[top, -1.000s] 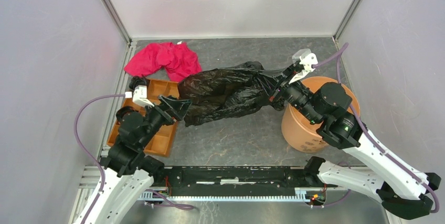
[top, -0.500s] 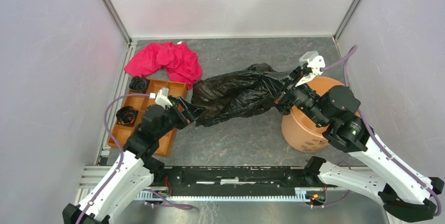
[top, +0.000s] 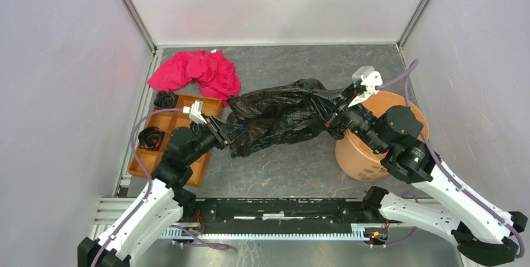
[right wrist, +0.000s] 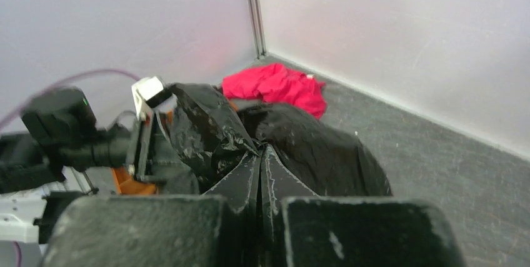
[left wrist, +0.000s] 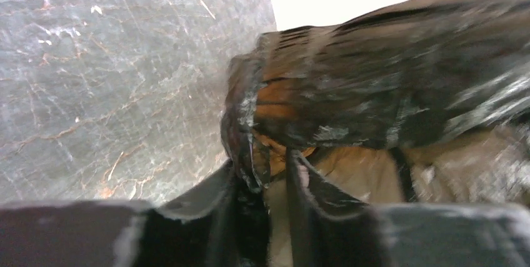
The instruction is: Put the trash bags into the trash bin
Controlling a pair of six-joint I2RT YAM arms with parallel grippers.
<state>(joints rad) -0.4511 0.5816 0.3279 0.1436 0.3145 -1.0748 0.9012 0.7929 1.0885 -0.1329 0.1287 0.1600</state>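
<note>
I see the trash bag [top: 281, 115] hanging left-to-right above mid-tabletop, its right end pinched in my closed right gripper [top: 332, 111] beside the trash bin [top: 357, 154], its left end inside the part-open left gripper [top: 232, 134], grip uncertain.

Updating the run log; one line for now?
left claw: at bag end, grip unclear; right claw: shut on bag; bag: outside bucket

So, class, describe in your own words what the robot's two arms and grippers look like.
Both arms have white shell links and black round joint housings: left arm, right arm. A purple cable loops along each. Each wrist carries a small white camera block. The left gripper and right gripper have black, wedge-shaped fingers, scuffed pale.
</note>
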